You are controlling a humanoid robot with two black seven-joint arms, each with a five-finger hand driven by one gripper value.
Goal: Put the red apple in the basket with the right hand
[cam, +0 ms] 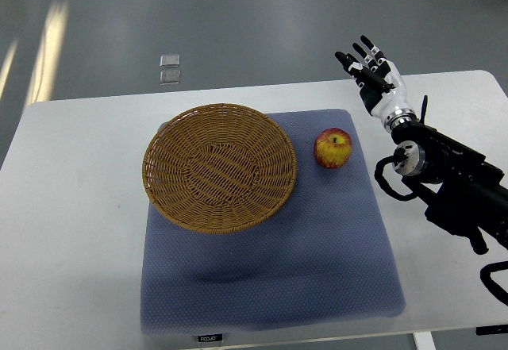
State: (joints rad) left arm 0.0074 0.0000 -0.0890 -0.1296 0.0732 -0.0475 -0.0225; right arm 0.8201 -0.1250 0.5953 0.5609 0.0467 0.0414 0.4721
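Here, in the top view, the round red-and-yellow apple [333, 148] sits on the blue-grey textured mat [270, 286], just beside the right rim of the shallow woven wicker basket [163, 191] and not touching it. The black-and-white right hand [367, 66] hovers beyond and to the right of the fruit, fingers spread and holding nothing. The left arm is out of sight. The risk is probably a nudge: a sideways approach could roll the apple off across the white table [71, 231], or a shallow grasp could let it slip. The apple is nearly round, with no clear long axis; its stem dimple faces up toward the camera.
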